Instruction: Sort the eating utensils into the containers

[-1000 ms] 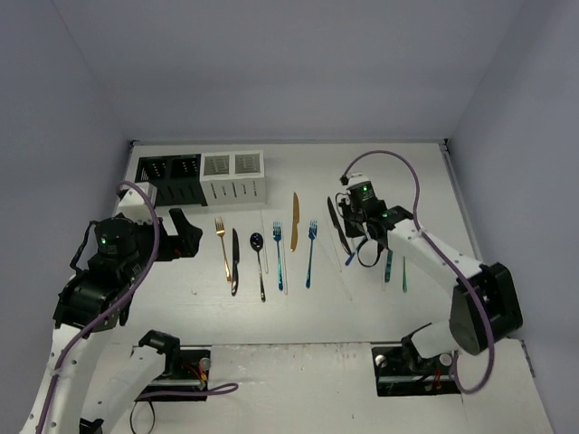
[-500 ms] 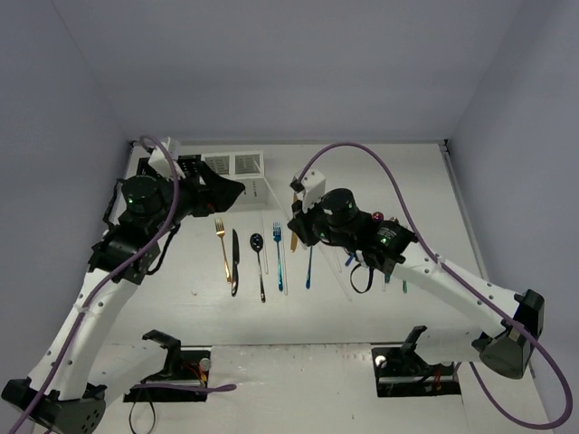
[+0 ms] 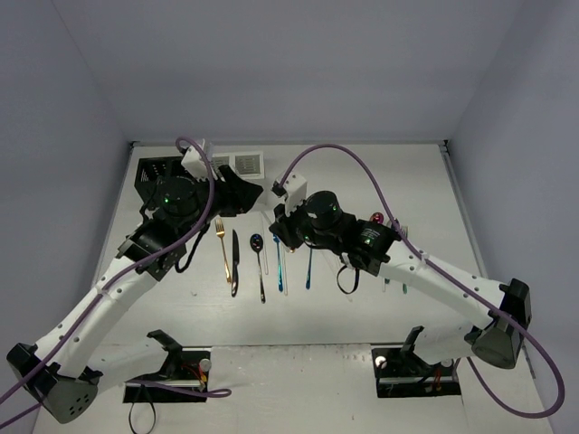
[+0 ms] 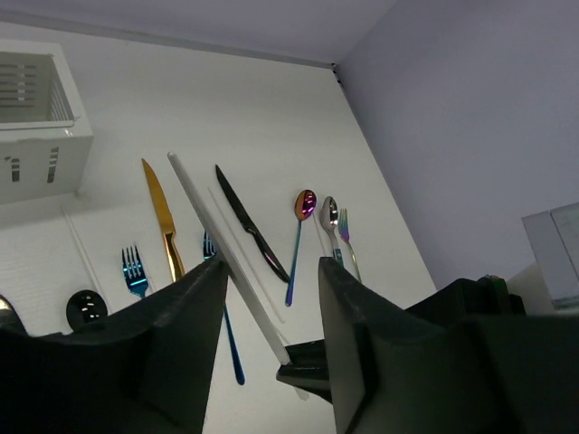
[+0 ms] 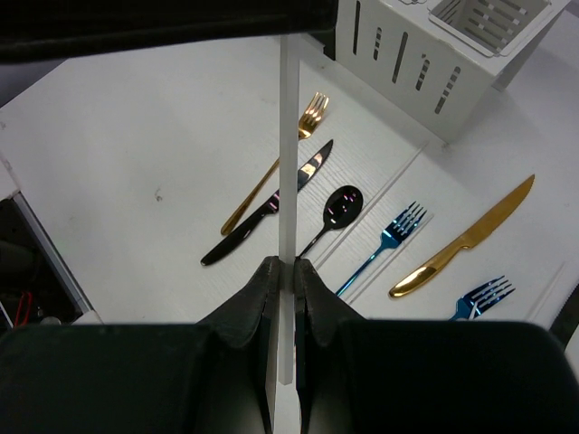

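One thin, straight, pale chopstick (image 5: 288,136), pinched in right pincer (image 5: 288,265), left pincer (image 4: 271,276) half-spread around it.

White link shells (image 3: 99,303) alternate with black joint housings (image 3: 318,221), each showing a green light (image 3: 166,197). Purple cables (image 3: 348,155) loop along both arms (image 3: 443,280); the right gripper (image 5: 288,267) is matte black, possibly plastic.

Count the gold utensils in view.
2: gold fork beside the black knife; gold knife farther right, near the white caddy. More may be hidden.
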Controlling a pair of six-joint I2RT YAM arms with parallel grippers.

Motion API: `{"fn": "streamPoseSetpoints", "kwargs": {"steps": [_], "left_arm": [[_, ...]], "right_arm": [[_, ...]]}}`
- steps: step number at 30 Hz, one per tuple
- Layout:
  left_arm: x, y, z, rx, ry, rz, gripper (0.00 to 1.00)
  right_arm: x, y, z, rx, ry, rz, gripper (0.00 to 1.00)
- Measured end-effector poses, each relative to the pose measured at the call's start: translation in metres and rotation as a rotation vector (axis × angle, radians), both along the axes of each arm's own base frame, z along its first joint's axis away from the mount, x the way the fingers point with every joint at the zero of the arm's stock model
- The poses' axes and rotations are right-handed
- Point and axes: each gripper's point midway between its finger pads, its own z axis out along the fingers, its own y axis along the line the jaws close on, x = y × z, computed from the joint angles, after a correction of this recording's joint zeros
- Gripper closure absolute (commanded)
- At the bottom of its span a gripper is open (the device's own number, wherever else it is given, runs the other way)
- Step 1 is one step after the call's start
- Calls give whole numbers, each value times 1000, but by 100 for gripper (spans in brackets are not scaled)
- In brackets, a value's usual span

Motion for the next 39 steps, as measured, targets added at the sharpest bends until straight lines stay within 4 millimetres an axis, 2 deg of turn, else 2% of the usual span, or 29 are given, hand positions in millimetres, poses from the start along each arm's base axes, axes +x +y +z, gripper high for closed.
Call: {"fn": "streamPoseSetpoints", "kwargs": {"steps": [1, 2, 6, 8, 11, 12, 16, 17, 20, 24, 28, 32, 35, 39], "left_arm": [[1, 1, -1, 2, 2, 9, 96], [2, 1, -2, 7, 2, 18, 100], [5, 2, 1, -4, -4, 36, 100], [5, 4, 1, -2, -8, 47, 100], [8, 9, 0, 14, -15, 76, 100], [9, 12, 0, 28, -19, 94, 100], [13, 26, -1, 77, -42, 153, 100], [14, 30, -2, 94, -50, 168, 100], [21, 44, -4, 164, -78, 228, 100], [43, 88, 0, 288, -114, 374, 100], [78, 157, 15, 368, -134, 595, 100], [112, 214, 24, 432, -147, 761, 100], [145, 246, 30, 465, -160, 840, 100], [180, 286, 28, 493, -158, 922, 100]], "right_arm": [[0, 1, 0, 1, -1, 1, 100], [0, 2, 0, 4, -2, 2, 100], [1, 5, 1, 14, -5, 1, 97], [2, 6, 1, 16, -5, 0, 83], [3, 7, 0, 18, -8, 2, 67], [3, 8, 0, 17, -8, 2, 52], [4, 7, 0, 16, -10, -2, 22], [5, 7, 0, 15, -13, -6, 18], [9, 4, 0, 8, -23, -34, 14], [14, -11, -7, -6, -39, -96, 13], [15, -42, -16, -26, -49, -172, 13], [15, -69, -14, -15, -67, -233, 13], [8, -80, -17, -13, -72, -244, 13], [0, -91, -26, -26, -64, -243, 13]]}}
